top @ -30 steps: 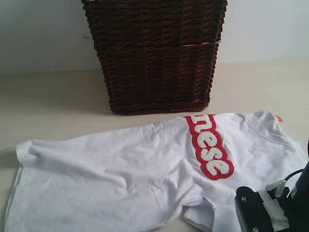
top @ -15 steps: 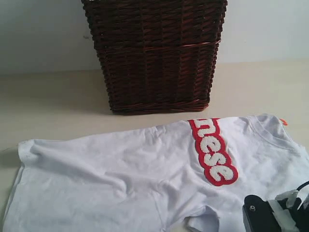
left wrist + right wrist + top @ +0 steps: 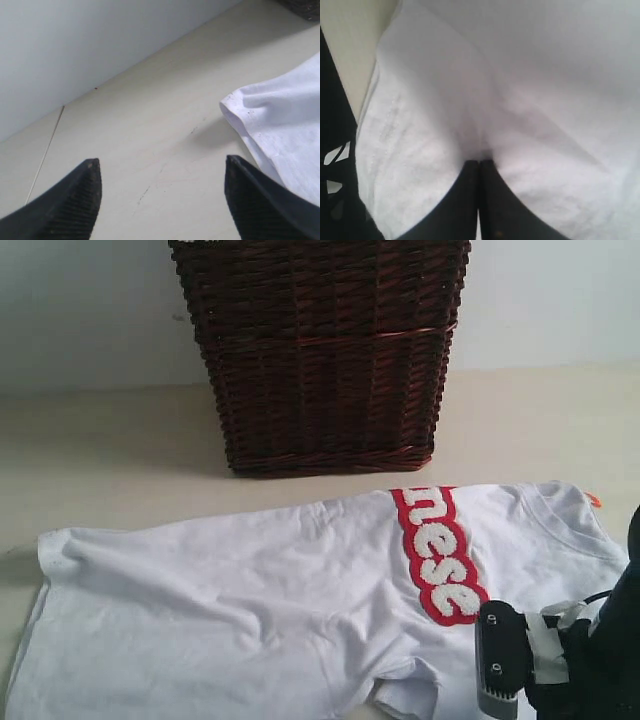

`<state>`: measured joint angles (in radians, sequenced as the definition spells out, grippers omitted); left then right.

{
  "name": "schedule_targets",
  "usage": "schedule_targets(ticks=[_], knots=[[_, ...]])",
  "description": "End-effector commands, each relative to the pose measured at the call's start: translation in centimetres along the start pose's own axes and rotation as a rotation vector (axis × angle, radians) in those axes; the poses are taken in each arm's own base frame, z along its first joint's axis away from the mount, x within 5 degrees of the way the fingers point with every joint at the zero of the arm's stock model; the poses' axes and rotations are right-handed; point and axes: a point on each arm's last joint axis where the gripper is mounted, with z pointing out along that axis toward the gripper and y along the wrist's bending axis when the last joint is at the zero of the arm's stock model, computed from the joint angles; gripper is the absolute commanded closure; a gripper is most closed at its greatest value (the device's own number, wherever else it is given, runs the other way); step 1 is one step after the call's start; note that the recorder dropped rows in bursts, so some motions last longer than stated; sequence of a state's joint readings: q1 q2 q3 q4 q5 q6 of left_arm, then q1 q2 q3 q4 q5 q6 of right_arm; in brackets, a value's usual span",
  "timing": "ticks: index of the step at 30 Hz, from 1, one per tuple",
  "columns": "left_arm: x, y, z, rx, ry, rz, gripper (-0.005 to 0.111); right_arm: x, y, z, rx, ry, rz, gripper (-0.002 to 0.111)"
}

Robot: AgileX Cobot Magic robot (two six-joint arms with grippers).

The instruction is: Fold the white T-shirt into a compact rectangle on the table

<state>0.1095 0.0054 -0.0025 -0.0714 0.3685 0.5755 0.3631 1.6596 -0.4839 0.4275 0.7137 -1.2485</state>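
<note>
The white T-shirt [image 3: 250, 590] has slid a little to the right in the last second, its red-edged lettering [image 3: 440, 555] moving with it, while the right tool [image 3: 479, 166] has shifted at the shirt's near right corner. The shirt lies on the table [image 3: 100, 460] just in front of a dark wicker basket [image 3: 320, 350]. Its long axis runs side to side, with the collar [image 3: 555, 515] and a small orange neck tag [image 3: 594, 500] at the right end and the hem [image 3: 45, 570] at the left. The cloth is plain white and softly creased, and the fuzzy letters run out of sight at the far edge. The right tool's jaws are pressed together with a pucker of shirt fabric pinched at their tips. The left tool [image 3: 161, 165] stands wide apart over bare table beside the hem corner, touching nothing. The table is smooth pale cream with a few dark specks, and it meets a plain grey-white wall [image 3: 80, 310].
</note>
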Motion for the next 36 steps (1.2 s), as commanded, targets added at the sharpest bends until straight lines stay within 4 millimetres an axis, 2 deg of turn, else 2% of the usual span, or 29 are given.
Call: schedule_targets(ticks=[1, 6, 11, 17, 20, 23, 26, 33, 36], knots=[[0.0, 0.0, 0.0, 0.000, -0.007, -0.001, 0.039, 0.7, -2.0, 2.2, 0.175, 0.049, 0.022, 0.108], [0.0, 0.0, 0.0, 0.000, -0.007, -0.001, 0.039, -0.6, -3.8, 0.9, 0.276, 0.021, 0.042, 0.108], [0.0, 0.0, 0.0, 0.000, -0.007, -0.001, 0.039, -1.2, -3.0, -1.4, 0.223, 0.026, 0.028, 0.107], [0.0, 0.0, 0.0, 0.000, -0.007, -0.001, 0.039, -1.0, -0.1, -6.1, 0.255, -0.024, -0.135, 0.088], [0.0, 0.0, 0.0, 0.000, -0.007, -0.001, 0.039, -1.1, 0.9, -7.1, 0.251, -0.060, -0.239, 0.075], [0.0, 0.0, 0.0, 0.000, -0.007, -0.001, 0.039, -1.1, 2.5, -6.6, 0.092, -0.094, -0.310, 0.058], [0.0, 0.0, 0.0, 0.000, -0.007, -0.001, 0.039, -0.8, 3.8, -5.1, -0.078, -0.132, -0.383, 0.045], [0.0, 0.0, 0.0, 0.000, -0.007, -0.001, 0.039, 0.4, 2.3, -0.8, -0.002, -0.089, -0.350, 0.044], [0.0, 0.0, 0.0, 0.000, -0.007, -0.001, 0.039, 0.5, 1.6, 0.1, 0.022, -0.068, -0.340, 0.044]])
